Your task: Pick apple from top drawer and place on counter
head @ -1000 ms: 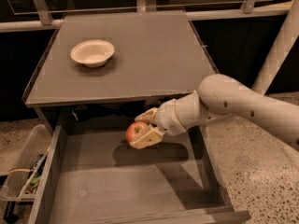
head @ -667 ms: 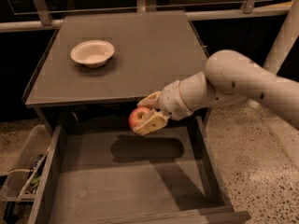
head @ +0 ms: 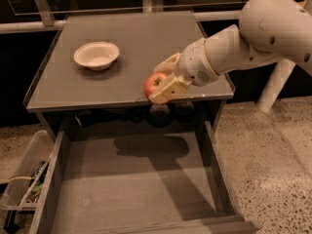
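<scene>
My gripper [head: 162, 81] is shut on the red apple [head: 153, 83], with yellowish patches, and holds it in the air over the front edge of the grey-brown counter [head: 131, 43]. The white arm reaches in from the upper right. Below, the top drawer [head: 131, 189] stands pulled open, wide and grey, with a bare flat bottom that carries the arm's shadow.
A white bowl [head: 96, 55] sits on the counter's left part. A clear plastic bin [head: 22, 179] with odds and ends hangs left of the drawer. A pale rail [head: 29, 27] runs behind the counter. A white post [head: 273, 87] stands at the right on speckled floor.
The gripper has lifted the apple up out of the drawer to counter height, over the counter's front edge. The drawer is left empty.
</scene>
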Motion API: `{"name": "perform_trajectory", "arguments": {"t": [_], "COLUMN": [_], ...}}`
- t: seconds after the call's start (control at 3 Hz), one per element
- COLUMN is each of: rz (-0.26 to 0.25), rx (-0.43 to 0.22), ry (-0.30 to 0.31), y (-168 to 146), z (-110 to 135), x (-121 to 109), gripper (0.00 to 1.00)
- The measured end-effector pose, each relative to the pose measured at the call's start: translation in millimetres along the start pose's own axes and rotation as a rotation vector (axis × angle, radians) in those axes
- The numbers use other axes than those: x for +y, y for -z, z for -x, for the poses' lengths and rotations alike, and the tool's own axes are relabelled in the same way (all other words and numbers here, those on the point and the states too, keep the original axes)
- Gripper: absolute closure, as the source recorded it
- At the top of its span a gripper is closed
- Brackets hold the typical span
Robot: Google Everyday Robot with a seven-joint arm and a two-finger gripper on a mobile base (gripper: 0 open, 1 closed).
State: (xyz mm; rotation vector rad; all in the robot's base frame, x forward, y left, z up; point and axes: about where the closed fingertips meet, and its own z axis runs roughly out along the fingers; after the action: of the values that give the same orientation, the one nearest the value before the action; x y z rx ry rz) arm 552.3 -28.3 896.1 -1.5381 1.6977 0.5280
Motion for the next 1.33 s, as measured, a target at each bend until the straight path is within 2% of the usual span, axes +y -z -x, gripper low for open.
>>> {"name": "perform_trajectory", "arguments": {"t": [0.33,0.67,1.0,1.33], "rz": [0.000,-0.050,-0.126,-0.179], "rx": [0.000,-0.029,-0.116,-0.201], "ry": [0.000,0.025,0.057,0.075], "y": [0,0,0,-9], "z": [0,6,16,22], "x": [0,-23,-59,-88], "gripper": [1.00,1.00,1.00,1.00]}}
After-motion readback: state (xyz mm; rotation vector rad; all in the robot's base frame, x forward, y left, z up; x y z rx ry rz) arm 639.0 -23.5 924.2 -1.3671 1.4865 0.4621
